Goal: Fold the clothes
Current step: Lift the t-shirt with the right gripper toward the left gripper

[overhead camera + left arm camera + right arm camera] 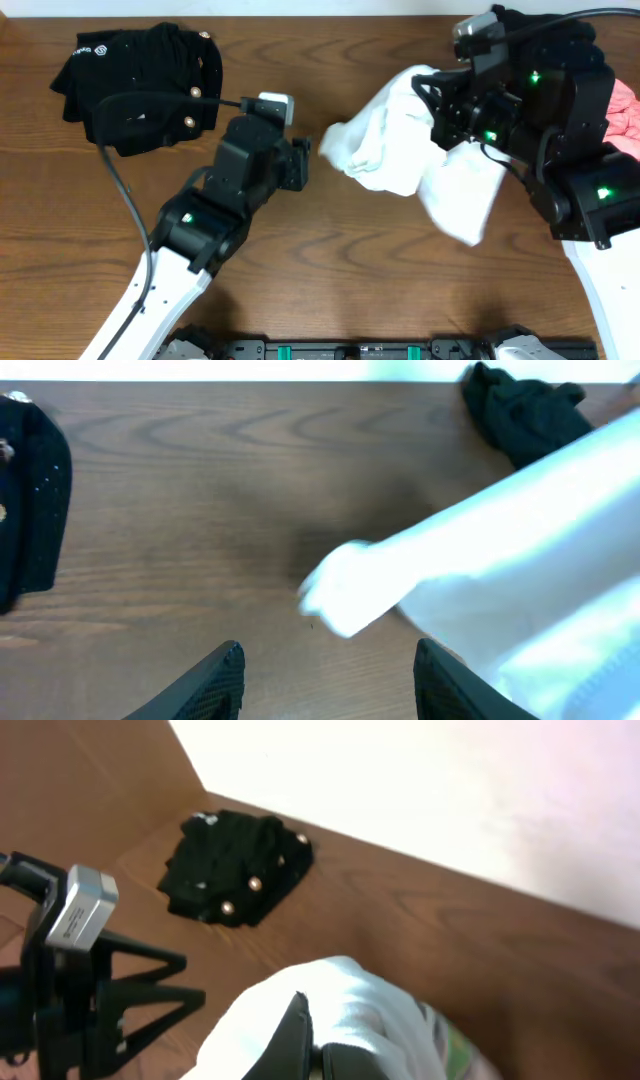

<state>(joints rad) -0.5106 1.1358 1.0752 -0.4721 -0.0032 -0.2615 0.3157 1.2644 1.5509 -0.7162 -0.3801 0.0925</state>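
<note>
The clothes are spread over the table. A white T-shirt [400,140] lies bunched at centre right, with a bit of green print [455,1050] showing. My right gripper [440,100] [312,1045] is shut on a fold near its top and holds it up. My left gripper [305,160] [330,650] stands open just left of the shirt's loose corner [345,590], with only bare wood between its fingers. A black gold-buttoned piece [140,85] [240,870] lies crumpled at the far left. A pink piece [625,110] shows at the right edge.
The right arm [560,150] covers the table's right side, over part of the shirt. A black cable [120,160] runs from the left gripper's camera along the left arm. A dark shape [525,410] sits beyond the shirt in the left wrist view.
</note>
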